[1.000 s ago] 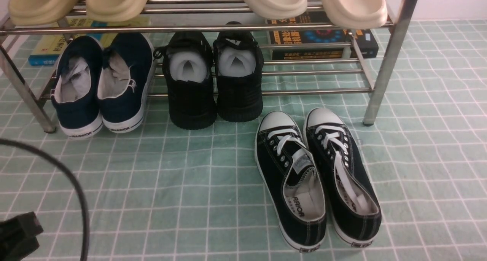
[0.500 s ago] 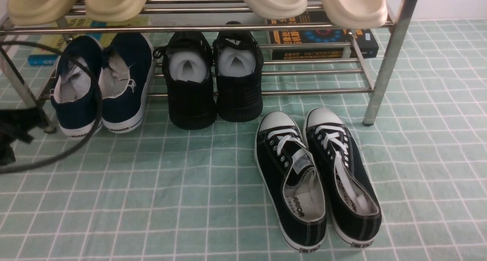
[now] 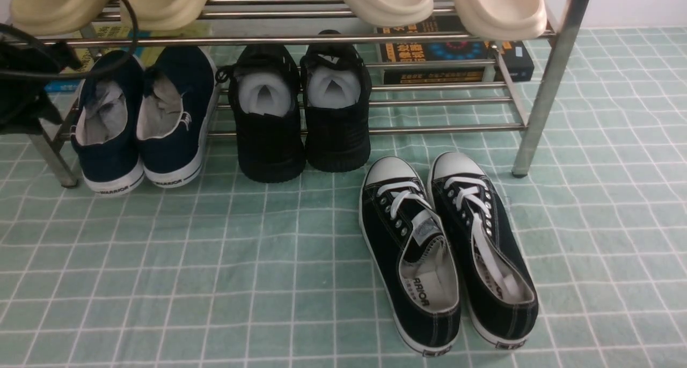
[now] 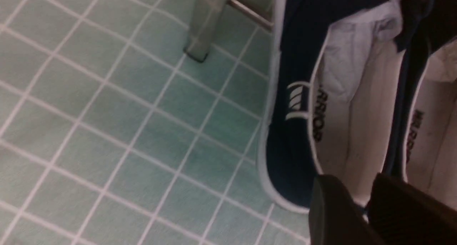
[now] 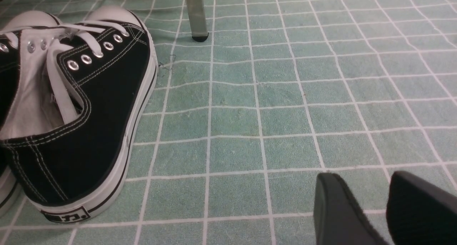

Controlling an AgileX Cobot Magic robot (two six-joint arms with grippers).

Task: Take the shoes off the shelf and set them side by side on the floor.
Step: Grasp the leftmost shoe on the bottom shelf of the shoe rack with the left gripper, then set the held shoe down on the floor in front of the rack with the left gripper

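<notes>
Up goes our left arm (image 3: 27, 89), from the lower left of the front view to its upper left edge, beside the navy slip-ons (image 3: 142, 121)! Both shoes sit side by side on the shelf's lower tier (image 3: 445, 127), upper left of the frame. Our left gripper (image 4: 358, 202) has its fingertips slightly apart, close over one slip-on's heel; we can't tell whether they touch it. Our right gripper (image 5: 362, 191) hangs over the green floor (image 5: 235, 152), fingertips apart, nothing between them. Lower right in the front view, the white-laced sneakers (image 3: 445, 255) lie together on the floor.
</notes>
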